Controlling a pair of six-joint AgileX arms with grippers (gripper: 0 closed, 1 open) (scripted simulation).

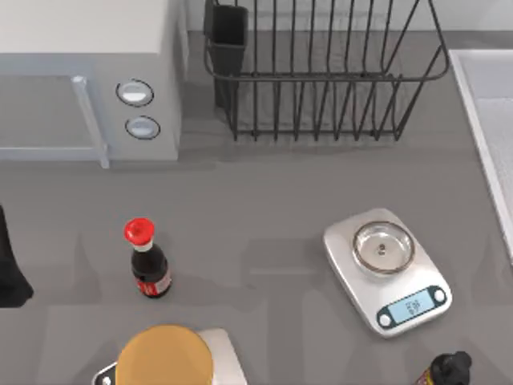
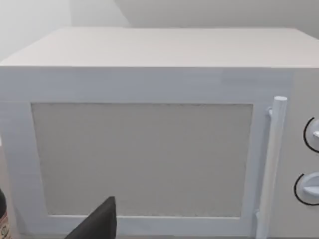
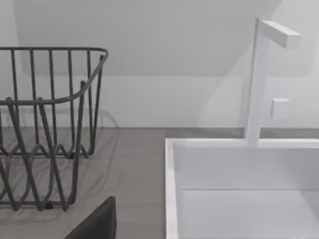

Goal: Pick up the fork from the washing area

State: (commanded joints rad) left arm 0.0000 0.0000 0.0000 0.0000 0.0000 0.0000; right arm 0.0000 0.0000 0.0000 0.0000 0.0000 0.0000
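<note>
Finding the fork: we are judging, from the task, that the fork is lying somewhere inside the sink [image 1: 484,112]; exactly where on the basin floor we cannot tell.
Sink: it is sitting at about 2 o'clock on the table, running off the right edge, with a raised pale rim and a tap [image 3: 256,84] standing at its back wall.
Right gripper [image 3: 99,220]: it is out of the top view, off its right edge, in front of the dish rack [image 1: 321,80] and the sink, facing the sink's near rim; whether it is released or clenched we cannot tell.
Left gripper [image 2: 99,221]: it is parked at about 9 o'clock, looking at the microwave [image 1: 80,48] door; its grip we cannot tell either.
Step in hand: we are judging that this is the approach, with nothing grasped yet.
Doing it well: we are advising that the right arm rise first, clear the rim, and only then move out over the basin until the fork comes into sight.
Grasp: we are suggesting a wide-open descent straight down, jaws set across the handle near its middle, since a slim metal piece lying flat is likely to slip or pivot.
Watch for: we are minding the tap at the back, the rim on the way in, and the rack at 12 o'clock.
Out of the way: the scale [image 1: 389,269] at about 4 o'clock is sitting well apart from the sink.
</note>
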